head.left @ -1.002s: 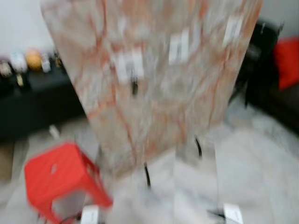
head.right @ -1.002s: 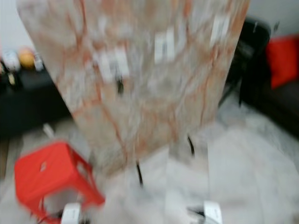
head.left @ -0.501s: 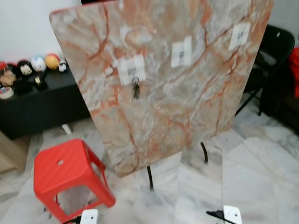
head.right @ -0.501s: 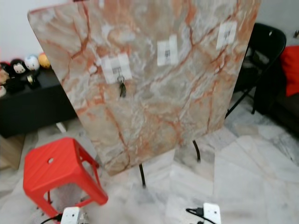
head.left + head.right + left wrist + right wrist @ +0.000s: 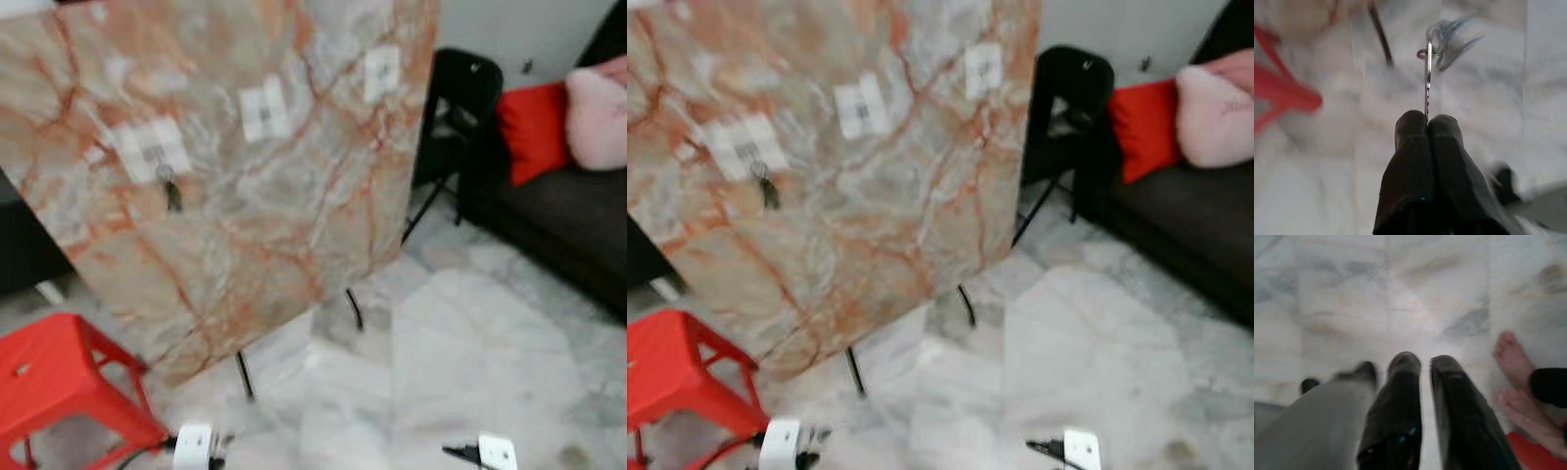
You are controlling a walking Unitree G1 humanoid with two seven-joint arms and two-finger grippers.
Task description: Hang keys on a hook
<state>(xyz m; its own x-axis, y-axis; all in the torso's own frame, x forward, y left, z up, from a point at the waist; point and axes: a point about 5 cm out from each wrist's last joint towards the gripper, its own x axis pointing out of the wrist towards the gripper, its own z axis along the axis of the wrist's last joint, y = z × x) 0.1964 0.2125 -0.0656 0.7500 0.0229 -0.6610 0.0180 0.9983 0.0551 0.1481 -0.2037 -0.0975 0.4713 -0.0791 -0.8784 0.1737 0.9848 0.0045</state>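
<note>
1. Marble board (image 5: 225, 176) leans tilted over the pale floor (image 5: 470, 343); red stool (image 5: 49, 382) beside it, sofa (image 5: 558, 215) well apart.
2. Left end effector (image 5: 1427, 122) pinched closed on keys (image 5: 1442, 44), dangling beyond its tips.
3. Right end effector (image 5: 1424, 364) slightly parted, empty, above floor.

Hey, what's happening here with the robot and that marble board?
The robot stands before a tilted marble-patterned board that carries three taped hooks. One bunch of keys already hangs on the leftmost hook. The left gripper is shut on a second key ring, dangling over the marble floor. The right gripper hangs open near the floor, with a person's bare feet close by. A red stool stands beside the board.
</note>
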